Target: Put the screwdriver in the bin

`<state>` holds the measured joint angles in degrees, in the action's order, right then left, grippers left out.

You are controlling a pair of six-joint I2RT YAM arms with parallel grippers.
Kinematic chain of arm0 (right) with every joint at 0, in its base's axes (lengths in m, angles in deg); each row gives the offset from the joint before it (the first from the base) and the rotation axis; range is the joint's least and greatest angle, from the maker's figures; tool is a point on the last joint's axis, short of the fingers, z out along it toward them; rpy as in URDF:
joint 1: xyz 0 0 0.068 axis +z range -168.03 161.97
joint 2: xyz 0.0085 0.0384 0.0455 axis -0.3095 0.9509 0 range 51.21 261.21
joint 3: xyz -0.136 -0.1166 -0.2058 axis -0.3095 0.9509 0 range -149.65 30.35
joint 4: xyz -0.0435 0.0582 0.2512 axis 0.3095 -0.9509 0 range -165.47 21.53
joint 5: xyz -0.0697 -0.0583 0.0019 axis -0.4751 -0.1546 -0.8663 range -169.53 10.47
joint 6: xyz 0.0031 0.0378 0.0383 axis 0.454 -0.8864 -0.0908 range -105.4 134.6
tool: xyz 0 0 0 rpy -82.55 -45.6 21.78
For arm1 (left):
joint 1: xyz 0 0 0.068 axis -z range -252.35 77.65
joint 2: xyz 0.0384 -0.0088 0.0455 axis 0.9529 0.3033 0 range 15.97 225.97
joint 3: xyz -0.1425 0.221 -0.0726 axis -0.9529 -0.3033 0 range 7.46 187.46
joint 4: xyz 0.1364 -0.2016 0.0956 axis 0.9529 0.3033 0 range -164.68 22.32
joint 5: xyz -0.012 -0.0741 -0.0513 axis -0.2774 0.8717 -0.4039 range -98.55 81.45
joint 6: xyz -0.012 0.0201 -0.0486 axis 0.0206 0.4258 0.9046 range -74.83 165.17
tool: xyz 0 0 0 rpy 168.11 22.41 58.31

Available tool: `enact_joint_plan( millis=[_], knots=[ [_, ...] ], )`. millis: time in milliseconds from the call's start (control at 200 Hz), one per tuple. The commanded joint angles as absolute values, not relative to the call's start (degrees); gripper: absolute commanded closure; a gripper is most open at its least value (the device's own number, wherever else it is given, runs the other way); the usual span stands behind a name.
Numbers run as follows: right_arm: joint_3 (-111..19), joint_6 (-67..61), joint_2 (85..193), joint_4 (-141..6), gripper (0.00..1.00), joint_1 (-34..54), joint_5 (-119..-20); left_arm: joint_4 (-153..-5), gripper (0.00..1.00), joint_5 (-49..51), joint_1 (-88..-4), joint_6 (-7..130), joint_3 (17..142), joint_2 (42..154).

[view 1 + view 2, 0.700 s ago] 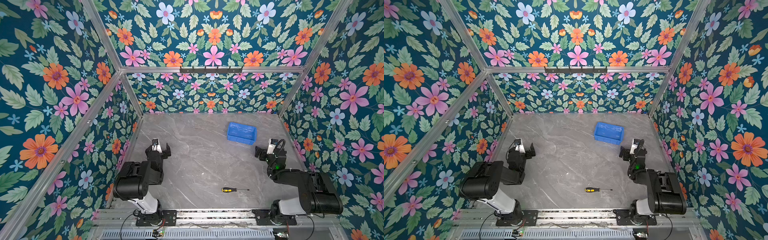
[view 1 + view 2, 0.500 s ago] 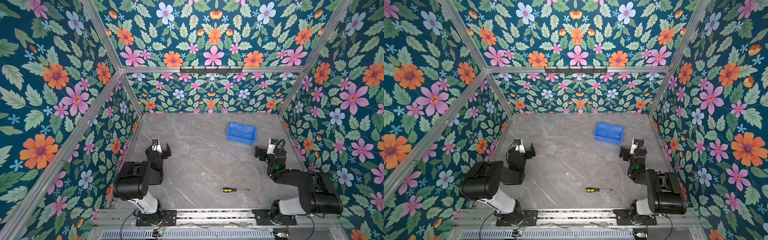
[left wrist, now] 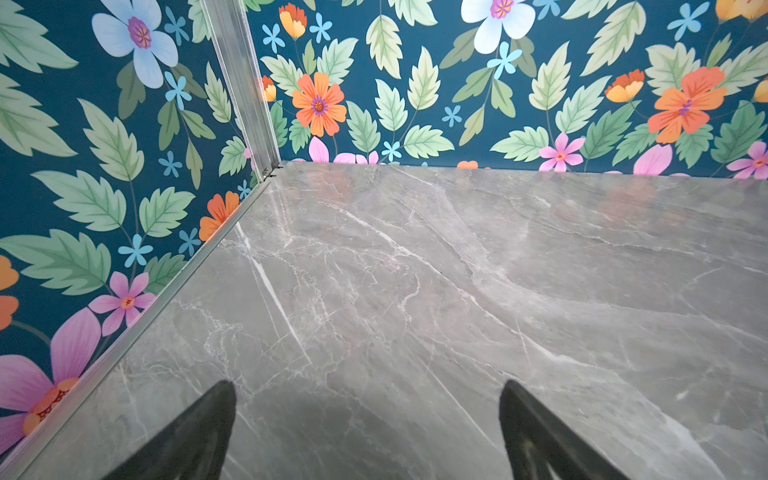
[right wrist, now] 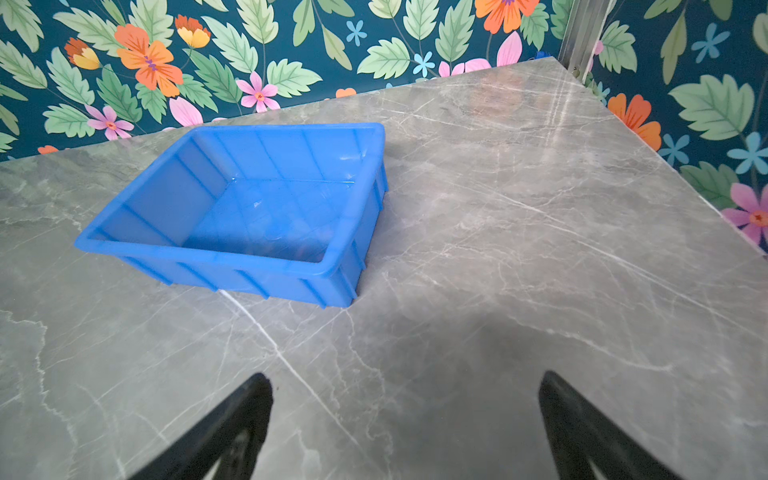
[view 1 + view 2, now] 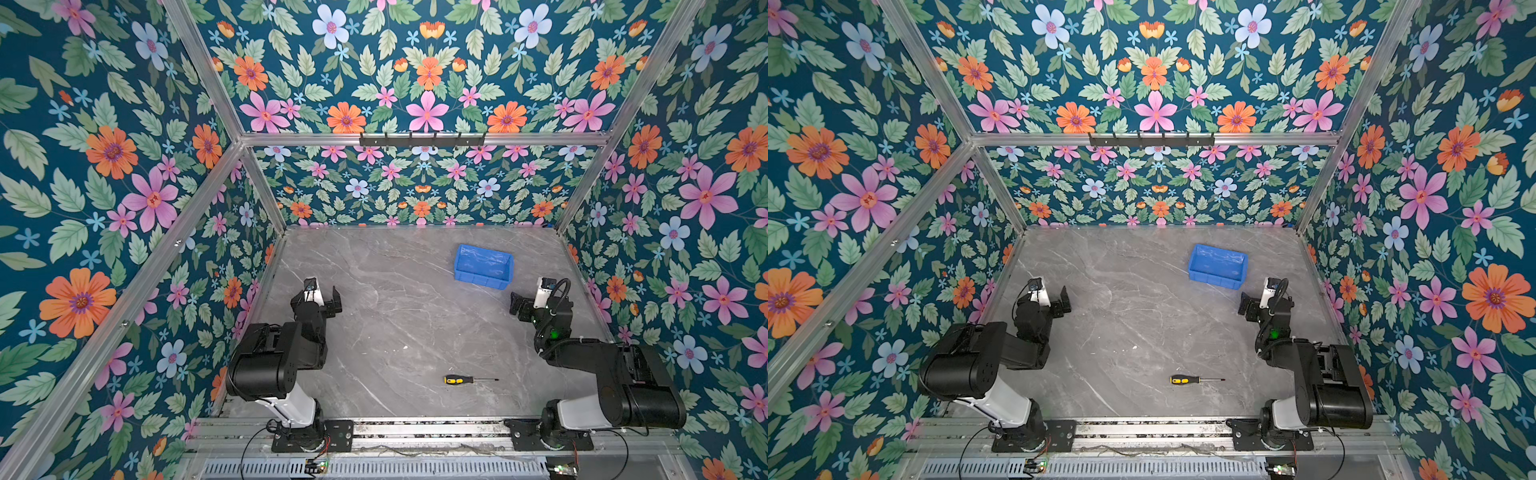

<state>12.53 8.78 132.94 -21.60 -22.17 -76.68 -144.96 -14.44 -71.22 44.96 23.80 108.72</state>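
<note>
— Where is it?
— Our screwdriver (image 5: 469, 379) lies flat on the counter (image 5: 395, 324) near the front edge, well apart from the empty bin (image 5: 480, 282).
— And us?
— The left end effector (image 3: 368, 386) and the right end effector (image 4: 404, 380) hang spread, holding nothing. The right is nearer, so we'd send it.

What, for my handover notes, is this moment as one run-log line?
yellow-and-black screwdriver: lying free, untouched | blue plastic bin: empty | left gripper: open, empty | right gripper: open, empty
</note>
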Motion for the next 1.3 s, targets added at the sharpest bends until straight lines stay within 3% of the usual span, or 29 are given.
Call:
enact_joint_plan(
  millis=[0, 485, 701, 1296],
  knots=[
    [12.3, 9.5, 133.0, -19.3, 0.01, -22.2, -76.8, -146.6, 0.0, -14.0, -71.3, 45.2, 23.9, 108.6],
    [11.1, 11.3, 127.3, -26.4, 0.01, -22.1, -73.5, -148.3, 0.0, -9.0, -70.9, 43.1, 20.2, 102.7],
    [7.2, 19.1, 120.0, -42.1, 0.01, -20.7, -69.8, -135.1, 0.0, -1.0, -70.0, 38.9, 23.4, 94.2],
    [-3.3, 35.5, 100.2, -83.7, 0.01, -14.4, -57.3, -86.3, 0.0, 14.5, -55.7, 7.5, 37.8, 78.4]
  ],
)
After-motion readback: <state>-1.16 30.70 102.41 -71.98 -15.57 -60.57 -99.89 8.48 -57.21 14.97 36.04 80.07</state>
